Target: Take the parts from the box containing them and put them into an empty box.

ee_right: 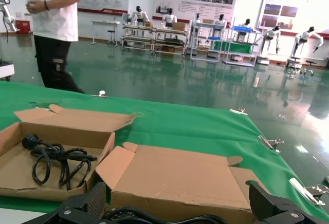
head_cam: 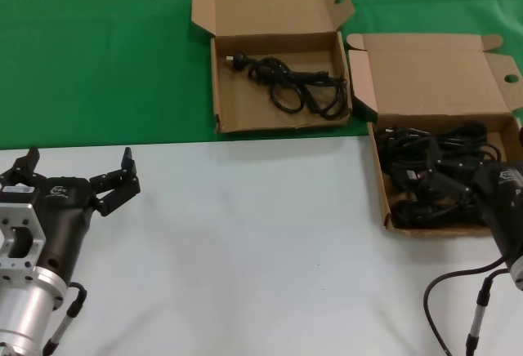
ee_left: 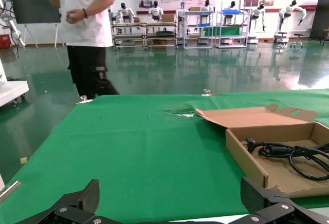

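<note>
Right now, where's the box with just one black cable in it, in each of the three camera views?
Head view: the box with one cable sits at top centre on the green cloth, lid open, beside the fuller box.
Left wrist view: at the right edge, cable coiled inside.
Right wrist view: at the lower left.
Shared landmark: the black cable and its plug in that box show in all three.

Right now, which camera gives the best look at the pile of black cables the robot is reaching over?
The head view: it looks down into the box and shows the whole cable pile, with the right gripper above it. The right wrist view catches only a few loops. The left wrist view misses it.
</note>
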